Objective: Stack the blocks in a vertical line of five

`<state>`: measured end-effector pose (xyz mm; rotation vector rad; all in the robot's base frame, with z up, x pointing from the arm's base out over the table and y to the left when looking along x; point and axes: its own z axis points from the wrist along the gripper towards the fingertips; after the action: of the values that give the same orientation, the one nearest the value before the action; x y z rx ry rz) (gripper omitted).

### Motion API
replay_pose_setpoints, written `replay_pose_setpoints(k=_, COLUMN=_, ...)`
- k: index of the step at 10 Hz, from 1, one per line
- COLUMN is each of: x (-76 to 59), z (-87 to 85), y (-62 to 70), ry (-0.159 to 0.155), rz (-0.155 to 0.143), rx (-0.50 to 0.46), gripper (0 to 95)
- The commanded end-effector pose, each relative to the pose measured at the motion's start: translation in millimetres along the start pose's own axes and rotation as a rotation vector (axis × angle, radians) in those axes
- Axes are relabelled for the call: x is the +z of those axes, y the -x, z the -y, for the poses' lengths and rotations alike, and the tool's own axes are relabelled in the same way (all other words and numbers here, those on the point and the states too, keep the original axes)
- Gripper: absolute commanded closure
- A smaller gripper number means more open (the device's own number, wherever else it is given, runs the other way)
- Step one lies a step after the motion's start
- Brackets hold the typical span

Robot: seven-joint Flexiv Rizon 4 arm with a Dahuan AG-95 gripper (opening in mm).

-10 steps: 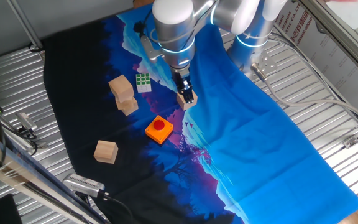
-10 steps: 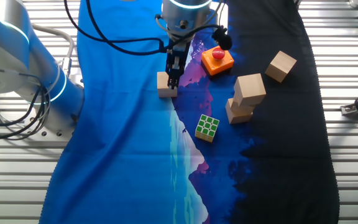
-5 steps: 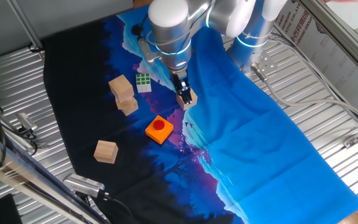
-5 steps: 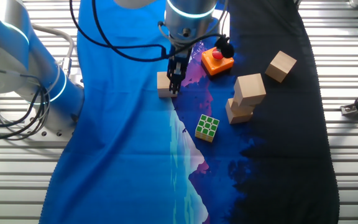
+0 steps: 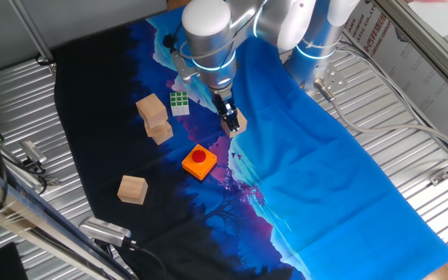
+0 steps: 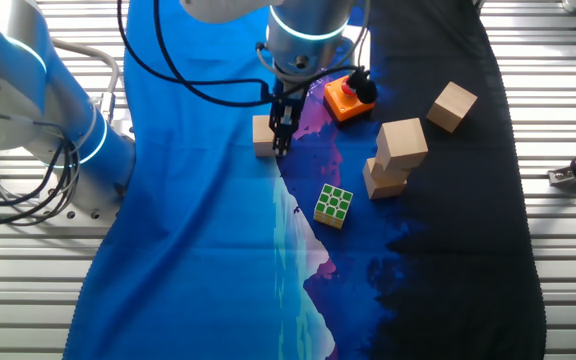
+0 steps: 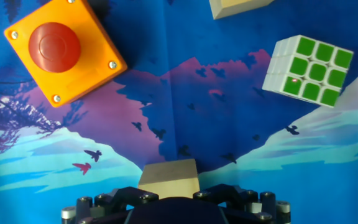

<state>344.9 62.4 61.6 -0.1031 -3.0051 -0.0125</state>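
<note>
My gripper point(image 5: 229, 121) is open above a plain tan wooden block point(image 5: 237, 122) over the blue part of the cloth. The other fixed view has the gripper point(image 6: 281, 138) above that block point(image 6: 263, 135). In the hand view the block point(image 7: 169, 178) shows between the jaws at the bottom edge. Two more blocks form a crooked stack, the top one point(image 5: 152, 107) on the lower one point(image 5: 160, 132), which shows again as a stack point(image 6: 401, 142). A single block point(image 5: 132, 189) lies apart near the cloth's edge, and the other fixed view has this lone block point(image 6: 453, 106) too.
An orange square with a red button point(image 5: 199, 161) point(image 7: 64, 50) lies just beside the gripper. A green-and-white puzzle cube point(image 5: 180, 103) point(image 7: 308, 70) stands near the stack. Ribbed metal table point(image 5: 22, 101) surrounds the cloth. The arm's base point(image 5: 317, 47) stands at the back.
The gripper has come down a little, and the block under it has stayed in place. The other blocks, the button and the puzzle cube have not moved.
</note>
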Motion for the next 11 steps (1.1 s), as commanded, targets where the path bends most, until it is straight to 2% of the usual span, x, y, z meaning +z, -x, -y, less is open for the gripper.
replay_pose_setpoints(k=1, x=1.2, z=0.2, y=-0.3, ry=-0.003, rz=-0.005, rx=0.008, gripper=0.0)
replay_pose_setpoints(k=2, x=2.8, z=0.3, y=-0.1, ry=-0.006, rz=-0.011, rx=0.010, gripper=19.0)
replay_pose_setpoints(k=6, x=11.7, z=0.1, y=2.8, ry=-0.008, rz=-0.011, rx=0.010, gripper=19.0)
replay_pose_setpoints(k=7, x=12.0, z=0.1, y=2.8, ry=-0.008, rz=-0.011, rx=0.010, gripper=38.0)
replay_pose_setpoints(k=8, x=12.5, z=0.1, y=3.0, ry=-0.009, rz=-0.011, rx=0.010, gripper=38.0)
replay_pose_setpoints(k=9, x=12.5, z=0.1, y=3.0, ry=-0.008, rz=-0.013, rx=0.013, gripper=76.0)
replay_pose_setpoints(k=10, x=12.6, z=0.1, y=3.1, ry=-0.008, rz=-0.019, rx=0.018, gripper=95.0)
replay_pose_setpoints(k=11, x=12.6, z=0.1, y=3.1, ry=-0.008, rz=-0.018, rx=0.018, gripper=95.0)
